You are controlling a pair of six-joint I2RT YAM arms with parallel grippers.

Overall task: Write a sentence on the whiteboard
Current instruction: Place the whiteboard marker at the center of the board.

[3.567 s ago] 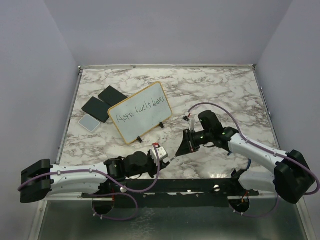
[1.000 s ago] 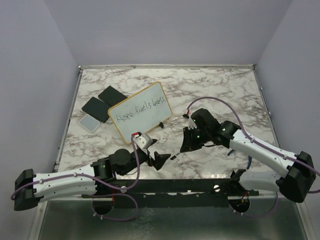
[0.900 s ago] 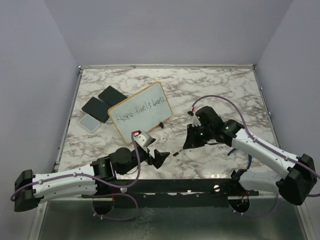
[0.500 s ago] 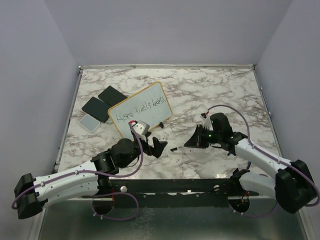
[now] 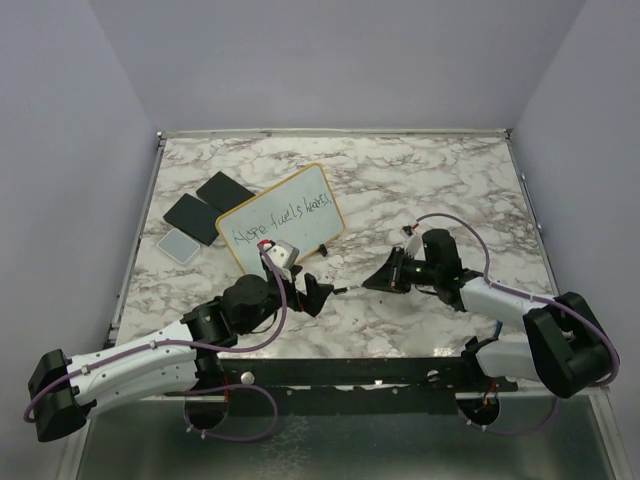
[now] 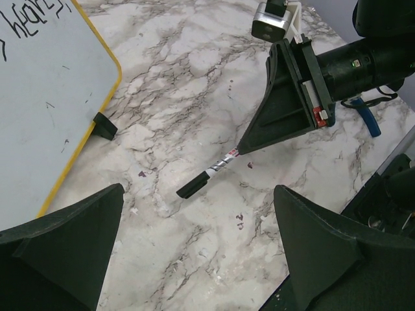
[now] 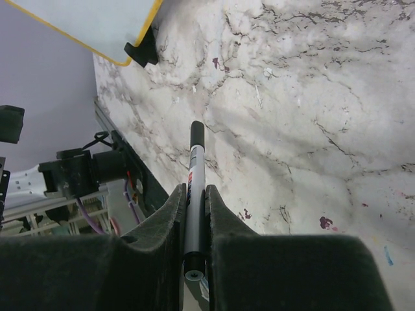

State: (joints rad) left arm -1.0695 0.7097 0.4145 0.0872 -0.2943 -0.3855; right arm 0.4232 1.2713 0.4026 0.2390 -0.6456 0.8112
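The whiteboard (image 5: 292, 243), yellow-framed, stands tilted at the table's centre-left, and the sentence (image 5: 278, 222) runs across it in dark handwriting. The board's corner also shows in the left wrist view (image 6: 39, 97) and the right wrist view (image 7: 84, 19). My right gripper (image 5: 372, 283) (image 7: 193, 189) is shut on a capped marker (image 7: 194, 162), low over the marble, right of the board. The marker (image 5: 350, 289) points left at my left gripper (image 5: 312, 295). That left gripper (image 6: 198, 201) is wide open, and the marker's black cap (image 6: 193, 186) lies just ahead of its jaws.
Two flat black blocks (image 5: 192, 217) (image 5: 224, 190) and a small grey-faced pad (image 5: 178, 245) lie left of the board. A blue object (image 6: 366, 116) lies beside the right arm. The black mounting rail (image 5: 350, 370) runs along the near edge, and purple walls enclose the table.
My left gripper has advanced from near the front rail up toward the board's lower right. My right gripper has dropped low and turned the marker to point left at it.
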